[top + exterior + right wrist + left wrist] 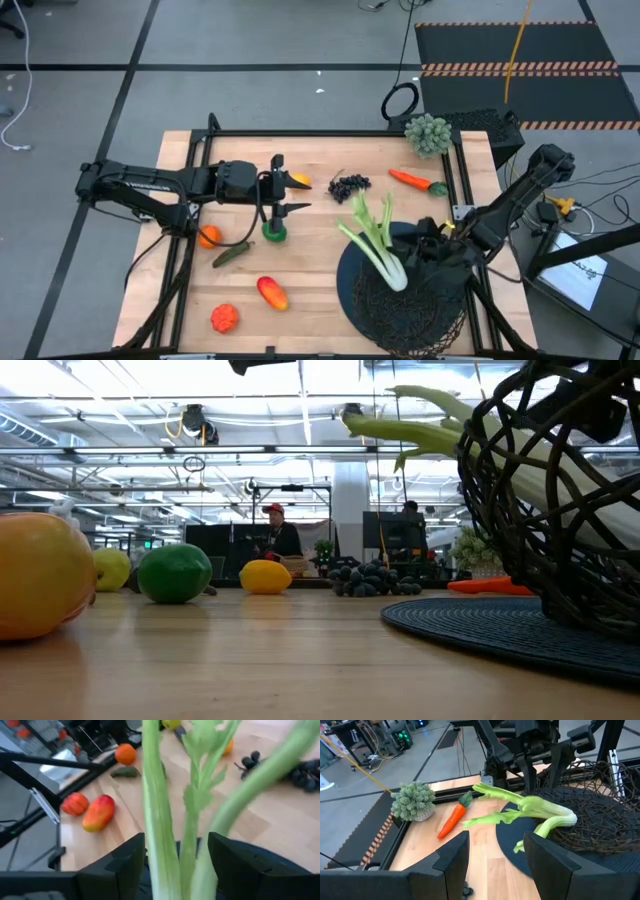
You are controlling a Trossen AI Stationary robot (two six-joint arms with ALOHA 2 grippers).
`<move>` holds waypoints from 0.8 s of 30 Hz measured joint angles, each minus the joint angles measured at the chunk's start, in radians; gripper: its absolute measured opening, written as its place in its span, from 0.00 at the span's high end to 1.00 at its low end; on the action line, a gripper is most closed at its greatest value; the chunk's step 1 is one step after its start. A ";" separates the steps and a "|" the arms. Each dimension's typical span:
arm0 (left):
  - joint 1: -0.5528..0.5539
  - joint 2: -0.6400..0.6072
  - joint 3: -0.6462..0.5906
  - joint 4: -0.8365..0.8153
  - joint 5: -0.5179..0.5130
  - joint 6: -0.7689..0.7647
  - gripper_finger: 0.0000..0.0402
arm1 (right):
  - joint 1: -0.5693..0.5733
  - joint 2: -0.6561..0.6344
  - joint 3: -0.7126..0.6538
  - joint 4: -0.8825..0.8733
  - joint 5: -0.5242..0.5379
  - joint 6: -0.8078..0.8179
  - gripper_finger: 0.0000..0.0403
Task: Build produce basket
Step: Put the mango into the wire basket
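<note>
Item 1, pale wooden tabletop [320,290]: carries all stock.
Item 2, large round black wire-mesh basket [405,310], near right corner, on a dark round mat.
Item 3, long green-white celery stalk [378,245]: white base resting inside the basket, leaves hanging out over the tabletop.
Item 4, right tool [440,240]: at the basket's far edge, beside the celery, jaws spread with the stalk running between them; they do not pinch it yet.
Item 5, left tool [285,195]: over the round green lime [274,233], fingers parted, empty.
Step in hand, as judged: reaching to grasp the celery. Your next move calls for closing the right tool on the celery, then collecting the dark grapes [349,185] or orange carrot [412,180].
</note>
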 joint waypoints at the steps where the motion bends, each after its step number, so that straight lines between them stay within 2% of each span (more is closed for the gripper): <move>1: 0.000 0.000 0.000 0.001 0.000 -0.002 0.53 | -0.001 -0.008 0.000 0.018 0.004 -0.020 0.47; 8: -0.001 0.000 0.000 -0.021 0.000 -0.028 0.53 | 0.000 -0.020 0.000 0.147 0.074 -0.197 0.50; 14: -0.019 0.000 0.000 -0.080 -0.001 -0.040 0.53 | 0.000 -0.014 0.000 0.161 0.135 -0.278 0.53; 24: -0.059 0.000 0.000 -0.194 -0.001 -0.060 0.53 | -0.020 -0.014 0.000 0.352 0.160 -0.548 0.57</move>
